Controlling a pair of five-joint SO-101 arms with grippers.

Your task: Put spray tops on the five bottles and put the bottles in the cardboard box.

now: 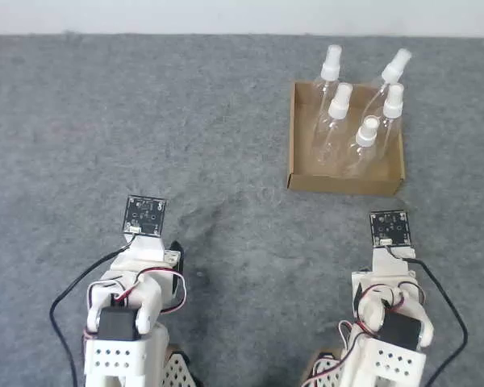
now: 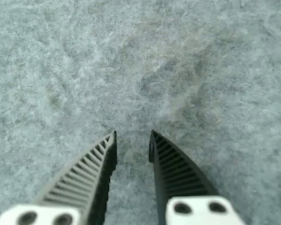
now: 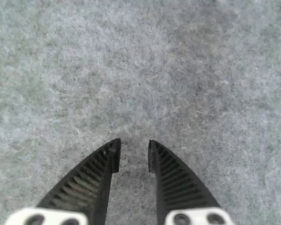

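Several clear bottles [image 1: 339, 133] with white spray tops [image 1: 340, 101] lie together in the cardboard box [image 1: 347, 185] at the far right of the grey carpet. My left gripper [image 2: 132, 136] hovers over bare carpet near the front left, its black fingers [image 2: 98, 178] slightly apart with nothing between them. My right gripper [image 3: 134, 141] hangs over bare carpet in front of the box, also a little open and holding nothing. In the high view the left arm [image 1: 137, 282] and the right arm [image 1: 391, 282] are folded back at the near edge.
Grey carpet [image 1: 145, 121] covers the whole table. A pale wall strip [image 1: 226, 16] runs along the far edge. Cables [image 1: 64, 306] loop beside both arm bases.
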